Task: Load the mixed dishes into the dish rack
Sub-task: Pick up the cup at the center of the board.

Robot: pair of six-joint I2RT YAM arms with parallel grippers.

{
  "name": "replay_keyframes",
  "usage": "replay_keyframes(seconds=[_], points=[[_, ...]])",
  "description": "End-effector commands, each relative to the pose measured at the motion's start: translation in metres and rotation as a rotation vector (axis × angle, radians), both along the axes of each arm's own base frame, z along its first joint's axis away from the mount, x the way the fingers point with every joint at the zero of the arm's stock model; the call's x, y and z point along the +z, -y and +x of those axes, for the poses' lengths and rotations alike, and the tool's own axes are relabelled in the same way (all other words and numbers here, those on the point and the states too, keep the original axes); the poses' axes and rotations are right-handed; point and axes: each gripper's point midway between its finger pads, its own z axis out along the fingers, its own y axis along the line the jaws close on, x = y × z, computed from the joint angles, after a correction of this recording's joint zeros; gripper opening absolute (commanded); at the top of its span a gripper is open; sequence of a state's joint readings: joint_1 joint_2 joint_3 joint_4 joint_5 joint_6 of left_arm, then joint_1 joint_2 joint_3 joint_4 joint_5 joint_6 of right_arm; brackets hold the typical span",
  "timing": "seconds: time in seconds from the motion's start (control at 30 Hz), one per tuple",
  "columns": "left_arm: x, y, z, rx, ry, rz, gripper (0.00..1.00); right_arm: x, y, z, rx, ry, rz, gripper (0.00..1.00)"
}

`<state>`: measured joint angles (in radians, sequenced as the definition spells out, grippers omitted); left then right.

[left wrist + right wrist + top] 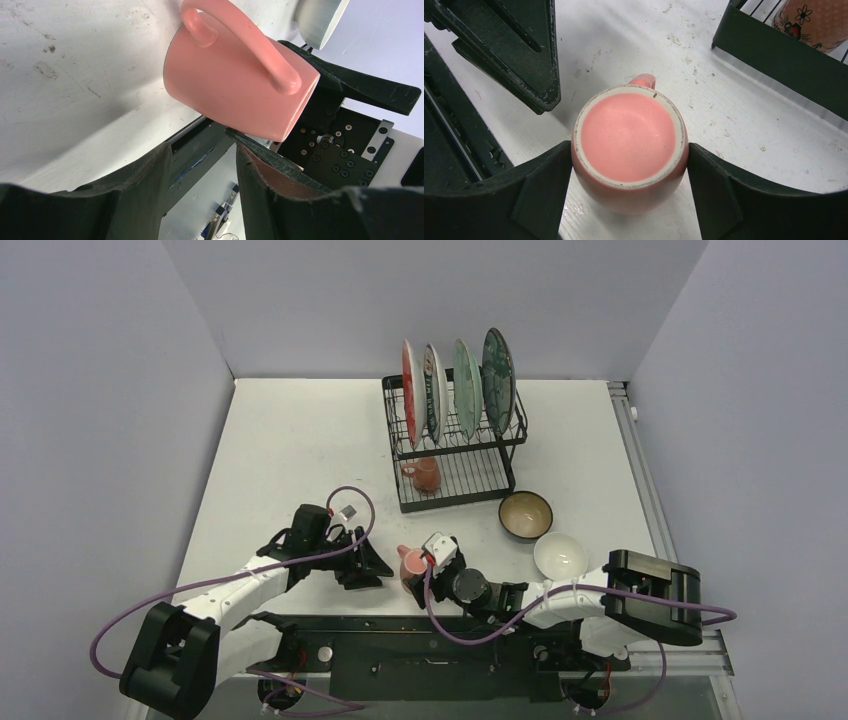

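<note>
**Pink mug in R hand; rack lies far and a bit right**

R hand [629,152]: closed on the pink mug [408,562], one finger on each side of its wall, grip looks even. A flat pink end w/ a pale ring faces the wrist cam, prob. the base. So the mug's long axis runs along the hand's reach, mouth away from the palm. Handle sticks out on the far side, clear of both fingers. Can't tell if the mug is off the tabletop [300,460] or resting on it.

L hand [370,565]: just left of the mug, fingers apart, nothing between them, not touching it. The R arm has the job.

Key relation: the dish rack [470,480] sits far of the mug and slightly right, well apart, bare tabletop between. Next move, as I judge it: lift, carry far-right, prob. re-orient the mug before setting it on the lower grid tray.

Containers:
- Lower tray: patterned mug [423,474] on its left side; grid to the right of it looks free.
- Upper slots, on edge, left to right: red-orange plate [409,390], white plate [436,390], light green plate [465,385], dark teal plate [497,375].
- Not yet loaded, both empty: brown bowl [525,515] on the tabletop near the rack's near-right corner; small white bowl [560,555] nearer, close by the R arm, so it could get knocked on the swing.
</note>
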<state>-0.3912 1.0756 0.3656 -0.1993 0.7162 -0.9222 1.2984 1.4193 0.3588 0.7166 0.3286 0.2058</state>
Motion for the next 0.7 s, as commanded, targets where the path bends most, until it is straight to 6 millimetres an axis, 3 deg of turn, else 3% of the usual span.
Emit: replay_keyframes(seconds=[0.0,0.1,0.2,0.33,0.57,0.67], points=[[0.016,0.005,0.011,-0.018,0.063,-0.028,0.47,0.016,-0.012,0.003,-0.012,-0.005,0.089,0.69],[0.016,0.005,0.011,-0.019,0.062,-0.028,0.47,0.013,-0.013,0.003,-0.003,-0.013,0.081,0.57],[0.016,0.005,0.01,-0.019,0.062,-0.029,0.47,0.011,-0.014,0.003,0.002,-0.014,0.066,0.36],[0.018,0.005,0.01,-0.021,0.067,-0.033,0.47,0.016,-0.012,0.005,-0.005,-0.004,0.067,0.18],[0.03,0.006,0.014,-0.026,0.106,-0.045,0.47,0.034,-0.003,0.007,-0.031,0.017,0.077,0.01],[0.037,0.005,0.016,-0.025,0.125,-0.04,0.47,0.043,0.0,0.009,-0.039,0.027,0.088,0.0]])
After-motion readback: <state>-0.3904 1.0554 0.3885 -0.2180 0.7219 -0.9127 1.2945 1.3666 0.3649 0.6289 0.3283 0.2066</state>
